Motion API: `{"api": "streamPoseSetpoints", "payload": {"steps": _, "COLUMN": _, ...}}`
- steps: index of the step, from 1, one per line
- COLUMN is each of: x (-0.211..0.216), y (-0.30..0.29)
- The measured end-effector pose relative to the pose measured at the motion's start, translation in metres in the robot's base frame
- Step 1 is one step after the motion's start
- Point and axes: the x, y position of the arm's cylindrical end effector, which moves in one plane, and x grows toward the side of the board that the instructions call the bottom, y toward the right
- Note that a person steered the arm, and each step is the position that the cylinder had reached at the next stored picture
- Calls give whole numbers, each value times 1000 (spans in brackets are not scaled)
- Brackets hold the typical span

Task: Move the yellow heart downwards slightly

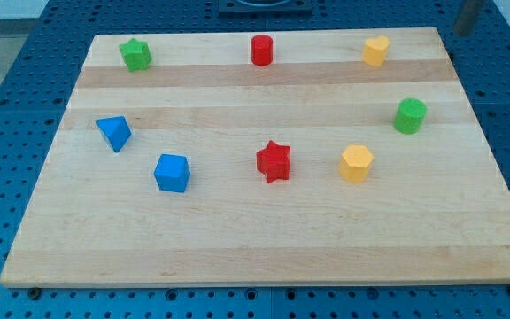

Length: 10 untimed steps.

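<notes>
The yellow heart [376, 50] lies near the far right corner of the worktop [255, 239], close to its top edge. This identification is a judgement: 2 yellow blocks are present, and the one at the top seems to have the notched form of a heart, while the other yellow block [356, 164], lower and to the right of the middle, looks like a hexagon.

The rod is seen only as a dark blurred shape at the view's top right corner, beyond the edge of the worktop. The tip [461, 33] appears to be above and to the right of the heart, well apart from it — its exact end is hard to see. The arm has no jaws, so there is nothing to be released or clenched.

The step in hand seems to be the approach; the push is not yet begun. The next move calls for placing the tip just behind the heart, between it and the top edge, then a short push towards the bottom edge — only slightly.
</notes>
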Motion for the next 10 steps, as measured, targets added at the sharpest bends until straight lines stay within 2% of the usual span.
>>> {"api": "streamPoseSetpoints", "payload": {"steps": 2, "x": -11, "y": -72}}
{"api": "streamPoseSetpoints", "payload": {"steps": 5, "x": -6, "y": -127}}
{"api": "streamPoseSetpoints", "payload": {"steps": 7, "x": 62, "y": -131}}
{"api": "streamPoseSetpoints", "payload": {"steps": 8, "x": 111, "y": -146}}
{"api": "streamPoseSetpoints", "payload": {"steps": 9, "x": 91, "y": -146}}
{"api": "streamPoseSetpoints", "payload": {"steps": 10, "x": 51, "y": -145}}
